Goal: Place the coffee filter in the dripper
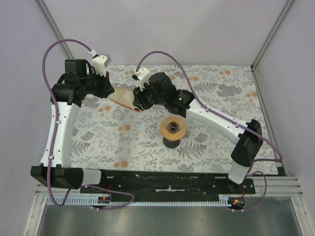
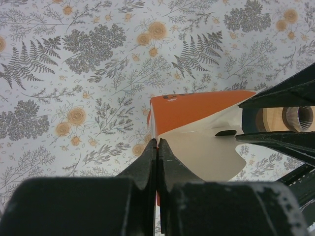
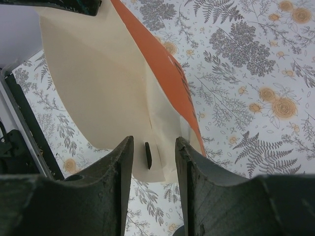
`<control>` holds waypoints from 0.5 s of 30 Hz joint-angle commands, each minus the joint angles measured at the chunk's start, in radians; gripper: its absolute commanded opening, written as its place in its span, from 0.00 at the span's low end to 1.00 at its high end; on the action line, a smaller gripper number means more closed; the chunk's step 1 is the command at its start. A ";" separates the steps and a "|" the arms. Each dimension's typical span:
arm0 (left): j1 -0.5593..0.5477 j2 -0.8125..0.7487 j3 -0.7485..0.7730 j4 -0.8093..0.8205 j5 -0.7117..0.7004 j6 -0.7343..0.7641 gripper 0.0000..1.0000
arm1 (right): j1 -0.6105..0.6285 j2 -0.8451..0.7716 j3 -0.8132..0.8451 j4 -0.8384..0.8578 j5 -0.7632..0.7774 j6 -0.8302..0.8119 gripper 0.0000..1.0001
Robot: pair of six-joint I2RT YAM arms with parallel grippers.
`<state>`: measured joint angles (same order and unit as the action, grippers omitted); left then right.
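Note:
My left gripper (image 1: 109, 91) (image 2: 157, 143) is shut on the edge of the orange and white pack (image 1: 124, 98) (image 2: 194, 110) and holds it above the table at the back left. My right gripper (image 1: 139, 103) (image 3: 154, 145) is open, its fingers (image 2: 285, 92) on either side of the pack's cream flap (image 3: 98, 73), near a dark slot in it. A paler sheet edge (image 3: 165, 128) shows at the pack's mouth; I cannot tell if it is the coffee filter. The dripper (image 1: 173, 127) (image 2: 276, 119), tan-rimmed on a black base, stands empty at mid-table.
The floral tablecloth (image 1: 216, 98) covers the table. Grey walls close in the back and sides. The black rail (image 1: 167, 182) with the arm bases runs along the near edge.

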<state>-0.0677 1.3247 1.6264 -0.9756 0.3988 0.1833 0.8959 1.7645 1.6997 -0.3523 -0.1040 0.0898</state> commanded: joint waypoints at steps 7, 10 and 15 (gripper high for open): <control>0.000 -0.021 0.026 0.011 -0.006 -0.005 0.02 | 0.008 -0.160 -0.095 -0.002 0.092 0.042 0.49; -0.001 -0.021 0.027 0.008 0.006 -0.010 0.02 | 0.006 -0.181 -0.135 0.033 0.093 0.047 0.50; 0.000 -0.024 0.038 0.008 0.014 -0.012 0.02 | 0.006 -0.126 -0.101 0.027 0.087 0.051 0.48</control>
<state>-0.0677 1.3247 1.6268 -0.9752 0.3962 0.1837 0.8997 1.6165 1.5761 -0.3508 -0.0288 0.1230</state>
